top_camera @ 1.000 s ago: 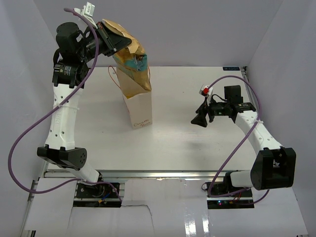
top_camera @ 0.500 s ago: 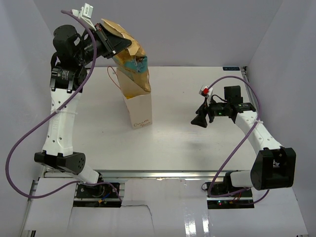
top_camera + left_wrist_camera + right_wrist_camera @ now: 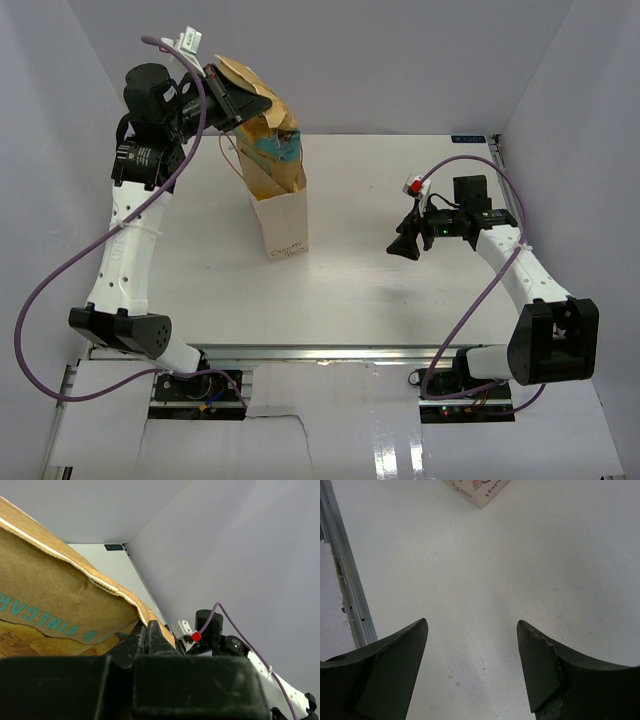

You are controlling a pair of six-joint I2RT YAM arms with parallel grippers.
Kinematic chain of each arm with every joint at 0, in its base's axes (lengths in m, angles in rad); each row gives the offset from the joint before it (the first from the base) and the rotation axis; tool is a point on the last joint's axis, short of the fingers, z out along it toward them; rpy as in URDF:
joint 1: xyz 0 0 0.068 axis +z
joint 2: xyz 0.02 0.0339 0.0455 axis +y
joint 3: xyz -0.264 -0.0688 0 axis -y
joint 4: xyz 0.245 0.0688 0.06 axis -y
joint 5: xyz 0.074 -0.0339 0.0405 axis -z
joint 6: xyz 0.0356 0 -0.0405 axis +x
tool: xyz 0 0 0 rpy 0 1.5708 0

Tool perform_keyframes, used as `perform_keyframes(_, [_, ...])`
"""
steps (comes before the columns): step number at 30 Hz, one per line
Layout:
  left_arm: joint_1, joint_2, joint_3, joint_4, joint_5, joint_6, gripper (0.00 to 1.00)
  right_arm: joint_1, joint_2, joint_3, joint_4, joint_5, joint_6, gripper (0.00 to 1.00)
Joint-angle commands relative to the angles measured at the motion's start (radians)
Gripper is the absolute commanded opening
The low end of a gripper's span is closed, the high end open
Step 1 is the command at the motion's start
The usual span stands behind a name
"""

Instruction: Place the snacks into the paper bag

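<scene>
An orange-yellow chip bag (image 3: pixel 262 115), one of the snacks, hangs tilted with its lower end inside the mouth of the cream-white paper bag (image 3: pixel 286 225), which stands upright at the table's back left. My left gripper (image 3: pixel 224 92) is shut on the chip bag's top edge; in the left wrist view the bag (image 3: pixel 55 600) fills the left side, and my left gripper (image 3: pixel 146 630) pinches its rim. My right gripper (image 3: pixel 404 243) hovers open over bare table on the right, holding nothing; in the right wrist view the gripper (image 3: pixel 472 625) faces the paper bag's base corner (image 3: pixel 482 490).
White enclosure walls close off the back and both sides. A metal rail (image 3: pixel 300 352) runs along the table's near edge and shows as a rail (image 3: pixel 345 580) in the right wrist view. The right arm (image 3: pixel 215 635) appears in the left wrist view.
My left gripper has shifted a little right and down with the chip bag, whose lower end sits deeper in the paper bag. The right arm has not moved.
</scene>
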Motion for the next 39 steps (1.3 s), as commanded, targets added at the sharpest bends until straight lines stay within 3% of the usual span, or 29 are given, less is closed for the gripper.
perform_keyframes(1, [-0.005,-0.062,-0.015,0.081,0.008,-0.004,0.00,-0.003,-0.028,-0.008,0.013,-0.026,-0.005,0.77])
perform_keyframes(10, [-0.005,-0.070,-0.073,0.076,-0.018,0.013,0.03,-0.003,-0.028,-0.008,0.015,-0.022,-0.005,0.77])
perform_keyframes(11, [-0.005,-0.075,-0.081,0.072,-0.038,0.014,0.18,-0.003,-0.028,-0.006,0.015,-0.022,-0.004,0.77])
perform_keyframes(13, [-0.005,-0.081,-0.096,0.058,-0.056,0.017,0.39,-0.003,-0.026,-0.003,0.015,-0.020,-0.004,0.77])
perform_keyframes(14, [-0.007,-0.081,-0.095,0.052,-0.072,0.019,0.59,-0.003,-0.028,-0.003,0.013,-0.020,-0.004,0.77])
perform_keyframes(16, [-0.005,-0.078,-0.078,0.036,-0.086,0.022,0.75,-0.003,-0.026,0.000,0.012,-0.019,-0.004,0.77])
perform_keyframes(18, [-0.005,-0.069,-0.052,0.017,-0.095,0.036,0.84,-0.003,-0.026,0.005,0.010,-0.017,-0.004,0.77])
perform_keyframes(22, [-0.005,-0.029,0.072,-0.046,-0.124,0.099,0.93,-0.003,-0.026,0.026,0.004,-0.006,0.012,0.78])
perform_keyframes(26, [-0.005,-0.047,0.180,-0.132,-0.240,0.261,0.98,-0.003,-0.034,0.063,0.009,0.126,0.074,0.82])
perform_keyframes(29, [-0.005,-0.183,0.001,-0.158,-0.475,0.372,0.98,-0.003,-0.043,0.106,0.039,0.360,0.212,0.96])
perform_keyframes(30, [-0.005,-0.225,-0.066,-0.160,-0.624,0.386,0.98,-0.003,-0.043,0.123,0.071,0.433,0.255,0.90])
perform_keyframes(31, [-0.005,-0.268,-0.134,-0.160,-0.685,0.399,0.98,-0.003,-0.040,0.130,0.081,0.496,0.326,0.90])
perform_keyframes(32, [-0.005,-0.310,-0.206,-0.157,-0.731,0.401,0.98,-0.003,-0.038,0.140,0.085,0.612,0.351,0.90])
perform_keyframes(33, [-0.005,-0.394,-0.351,-0.140,-0.766,0.404,0.98,-0.003,-0.034,0.147,0.088,0.667,0.372,0.90])
perform_keyframes(35, [-0.005,-0.470,-0.481,-0.131,-0.831,0.404,0.98,-0.005,-0.028,0.166,0.082,0.751,0.400,0.90])
perform_keyframes(39, [-0.005,-0.622,-0.731,-0.123,-0.873,0.369,0.98,-0.011,-0.054,0.164,0.082,0.799,0.391,0.90])
